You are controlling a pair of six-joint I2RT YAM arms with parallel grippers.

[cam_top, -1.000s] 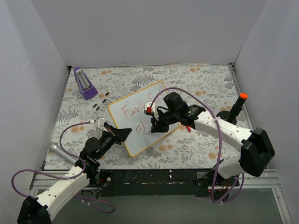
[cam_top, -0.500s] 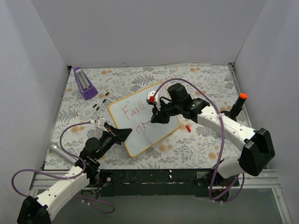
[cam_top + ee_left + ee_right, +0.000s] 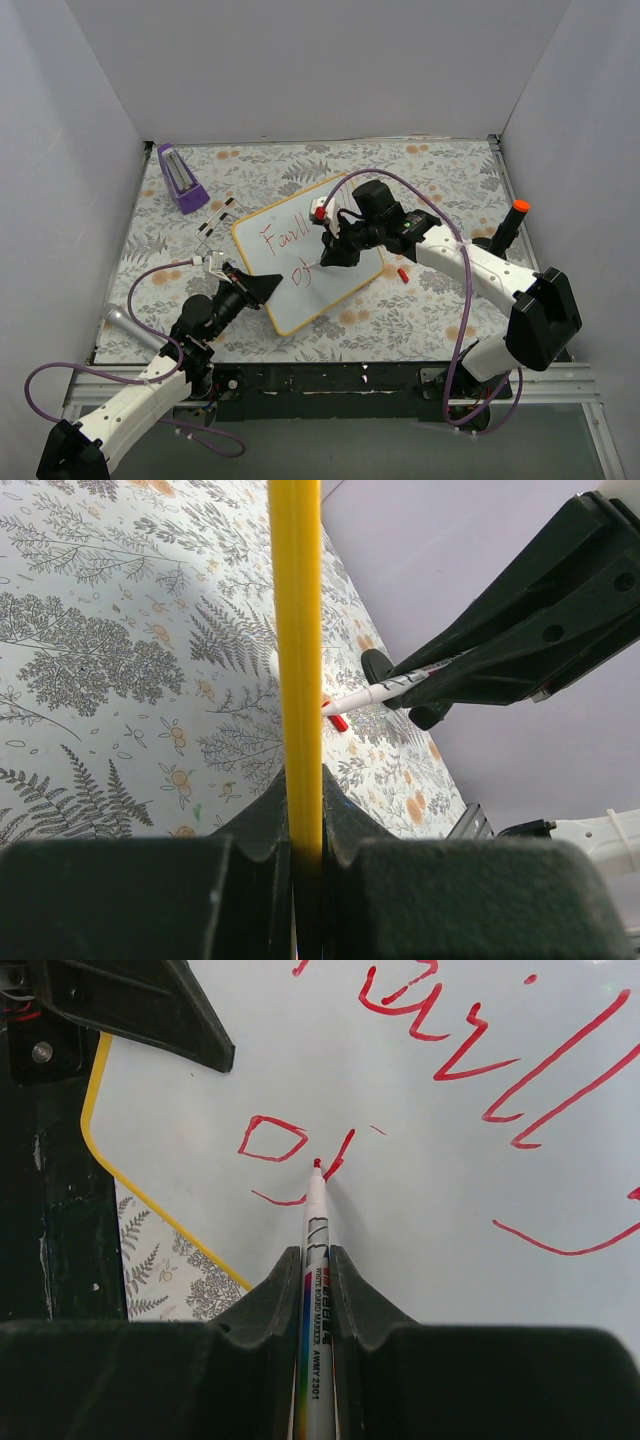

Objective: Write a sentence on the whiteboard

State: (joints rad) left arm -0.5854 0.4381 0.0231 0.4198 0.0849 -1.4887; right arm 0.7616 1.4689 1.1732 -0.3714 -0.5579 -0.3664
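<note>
The whiteboard lies slanted on the flowered table, yellow-framed. My left gripper is shut on its near-left edge; in the left wrist view that yellow frame runs up from between the jaws of the left gripper. My right gripper hovers over the board, shut on a white marker whose red tip touches the whiteboard. The sentence is in red: a top line like "Favll" and, under it, a short "of"-like start.
A purple block stands at the back left. Two black-and-white strips lie beside the board's far-left corner. A red marker cap lies right of the board. A black post with an orange top stands at the right wall.
The right gripper has shifted slightly toward the back over the board, and the marker has added strokes to the second line. The left gripper and the board have stayed put.
</note>
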